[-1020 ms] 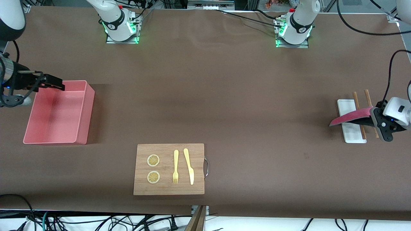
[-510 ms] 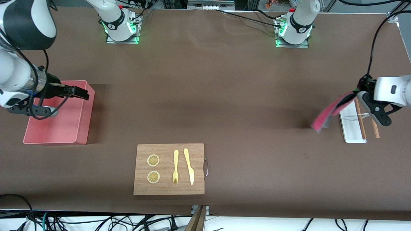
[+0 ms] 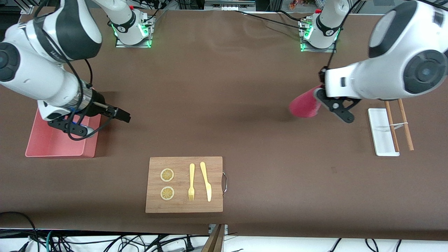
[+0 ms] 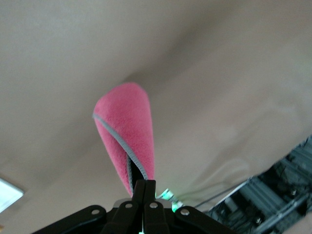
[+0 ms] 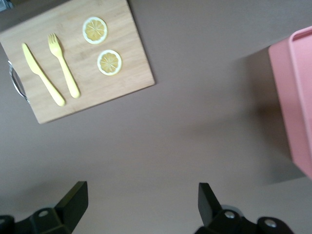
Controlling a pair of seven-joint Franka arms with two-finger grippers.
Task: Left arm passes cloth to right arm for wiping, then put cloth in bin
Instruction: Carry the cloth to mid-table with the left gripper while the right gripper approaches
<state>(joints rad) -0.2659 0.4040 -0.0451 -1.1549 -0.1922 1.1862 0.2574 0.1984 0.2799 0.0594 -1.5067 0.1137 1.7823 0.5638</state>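
left gripper (image 3: 316, 99): up in the air over bare table toward the left arm's end, clamped tight on one end of the cloth; the wrist view shows its fingers (image 4: 145, 187) pressed together on the fabric
cloth (image 3: 305, 105): pink, fuzzy, thin grey edge (image 4: 117, 134), folded over and hanging out from the left gripper, not touching the table
right gripper (image 3: 120, 114): in the air just beside the bin, over bare table toward the right arm's end; fingers (image 5: 75, 197) spread wide apart, nothing between them
bin (image 3: 89, 147): pink tub at the right arm's end of the table, partly covered by the right arm (image 3: 52, 84)
board (image 3: 184, 184): wooden, close to the front camera, with two lemon slices (image 3: 167, 175), a yellow fork (image 3: 191, 181) and a yellow knife (image 3: 206, 181) lying on it
tray (image 3: 381, 134): flat, white, at the left arm's end of the table
wooden legs: brown pair, one lying across the tray's edge, the other just beside it
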